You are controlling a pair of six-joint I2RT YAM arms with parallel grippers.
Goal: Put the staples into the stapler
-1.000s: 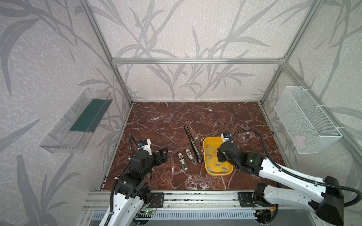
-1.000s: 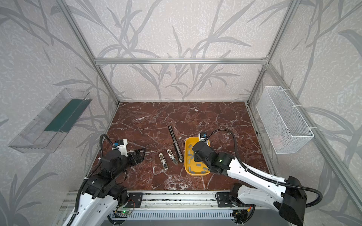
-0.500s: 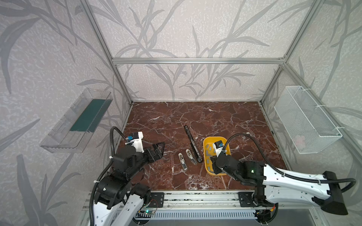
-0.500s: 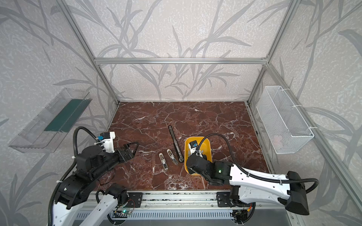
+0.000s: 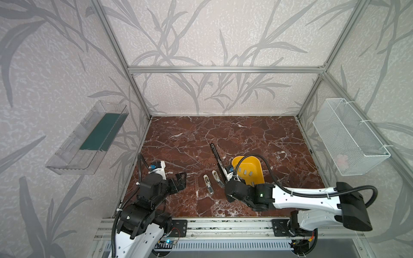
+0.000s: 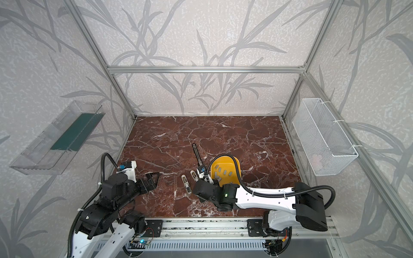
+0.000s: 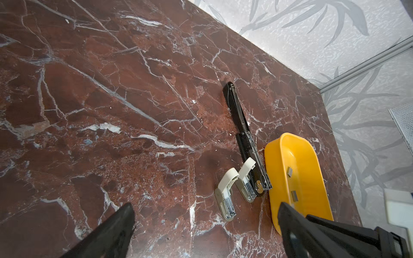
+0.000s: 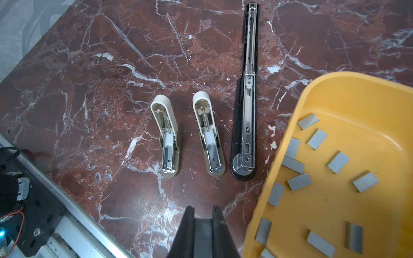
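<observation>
My right gripper (image 8: 203, 210) is out of the yellow tray (image 5: 245, 159) now, seemingly clamping a staple strip (image 8: 203, 234); left gripper (image 5: 182, 178) gapes wide, so loading's next.

Probably lab enclosure, aluminium frame (image 5: 223, 69), patterned walls (image 5: 201, 33)

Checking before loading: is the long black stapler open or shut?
Open: the black stapler lies unfolded flat in the right wrist view, its shiny metal channel exposed and facing up.
</observation>
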